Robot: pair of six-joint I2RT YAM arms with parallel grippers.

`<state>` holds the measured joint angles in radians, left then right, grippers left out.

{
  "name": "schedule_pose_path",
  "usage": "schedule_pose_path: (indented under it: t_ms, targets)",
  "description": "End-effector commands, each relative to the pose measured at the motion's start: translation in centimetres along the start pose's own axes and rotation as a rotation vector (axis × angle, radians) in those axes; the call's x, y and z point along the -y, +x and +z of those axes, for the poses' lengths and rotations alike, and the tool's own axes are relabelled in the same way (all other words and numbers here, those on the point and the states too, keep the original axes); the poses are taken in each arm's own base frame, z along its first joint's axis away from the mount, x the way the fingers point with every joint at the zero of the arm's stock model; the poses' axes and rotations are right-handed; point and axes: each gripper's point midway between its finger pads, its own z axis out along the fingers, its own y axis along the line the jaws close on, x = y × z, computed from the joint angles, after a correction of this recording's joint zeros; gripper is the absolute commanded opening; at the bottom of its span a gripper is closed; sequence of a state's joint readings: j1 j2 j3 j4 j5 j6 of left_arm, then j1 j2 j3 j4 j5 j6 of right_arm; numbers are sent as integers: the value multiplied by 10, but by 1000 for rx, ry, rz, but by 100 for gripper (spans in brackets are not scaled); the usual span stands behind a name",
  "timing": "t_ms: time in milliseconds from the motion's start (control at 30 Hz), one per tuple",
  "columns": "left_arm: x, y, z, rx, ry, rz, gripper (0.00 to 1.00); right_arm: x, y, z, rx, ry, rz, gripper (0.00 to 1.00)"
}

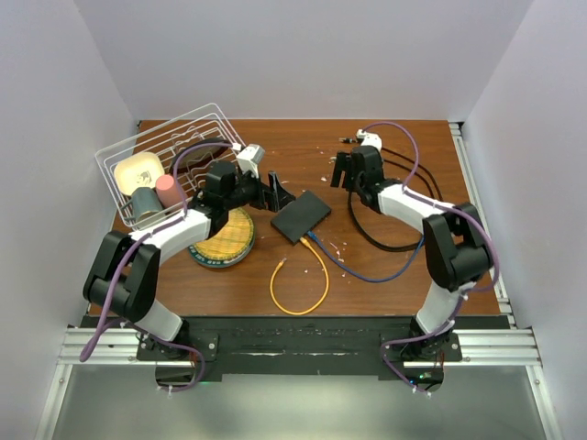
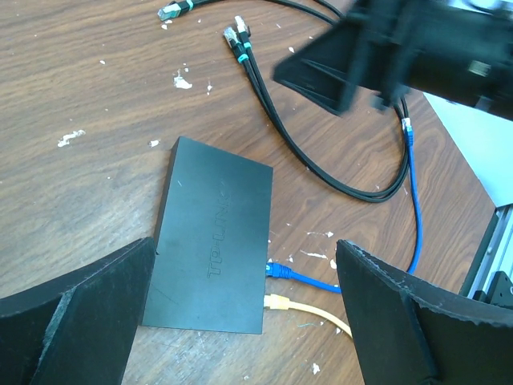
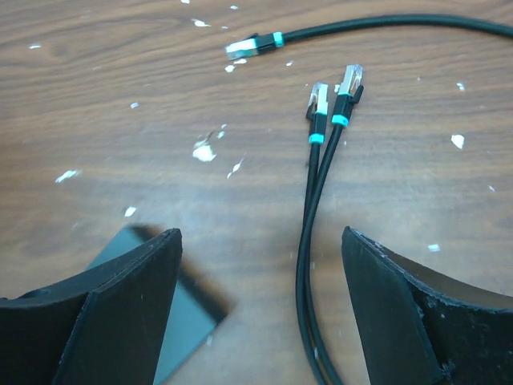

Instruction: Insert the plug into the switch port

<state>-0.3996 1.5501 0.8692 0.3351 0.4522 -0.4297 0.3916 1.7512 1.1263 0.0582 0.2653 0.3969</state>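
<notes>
Left gripper (image 2: 246,245): wide open, empty
Right gripper (image 3: 260,233): open, empty
Flat matte black switch box (image 2: 212,241): blue plug (image 2: 276,270), yellow plug (image 2: 276,302) at one edge

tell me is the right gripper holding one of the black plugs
No, the right gripper is open and empty, and the black plugs lie loose on the table ahead of it.

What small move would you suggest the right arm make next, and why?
Probably lower the open right pincer onto one of the paired black plugs just ahead of it and close. Both lie loose on the table, while the switch already holds a blue cable and a yellow cable.
</notes>
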Motion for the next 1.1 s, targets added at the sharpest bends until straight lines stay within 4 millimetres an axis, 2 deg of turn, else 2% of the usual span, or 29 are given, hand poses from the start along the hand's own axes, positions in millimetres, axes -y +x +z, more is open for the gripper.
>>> schedule_pose_path:
  t_ms: [0, 33, 67, 133, 167, 433, 633, 667, 767, 833, 933, 1067]
  targets:
    - [2, -8, 1, 26, 23, 35, 100, -1, -21, 19, 11, -22, 68, 82]
    - [3, -6, 1, 20, 31, 35, 100, 1, -14, 27, -10, -16, 68, 79]
    - [2, -4, 2, 13, 31, 33, 100, 5, -19, 32, -4, -9, 75, 74]
    - [0, 0, 2, 5, 26, 31, 100, 13, -11, 43, -28, 21, 71, 68]
    - [-1, 1, 2, 6, 25, 30, 100, 14, -15, 46, -22, 29, 69, 65]
    - [-5, 7, 6, -11, 22, 27, 100, 37, -1, 69, -60, 111, 62, 59]
    - [-5, 7, 8, -16, 23, 25, 100, 35, 8, 90, -74, 94, 66, 50]
    - [-6, 8, 8, -18, 21, 27, 100, 36, 18, 96, -97, 97, 60, 47]
    - [-6, 7, 8, -17, 21, 25, 100, 37, 25, 103, -117, 108, 66, 31]
    - [-6, 7, 9, -23, 21, 26, 100, 37, 27, 102, -121, 106, 69, 15]
    - [-7, 7, 9, -22, 16, 30, 100, 37, 22, 96, -109, 104, 74, 0]
    - [-6, 9, 10, -28, 27, 25, 100, 42, 6, 82, -71, 124, 68, 0]
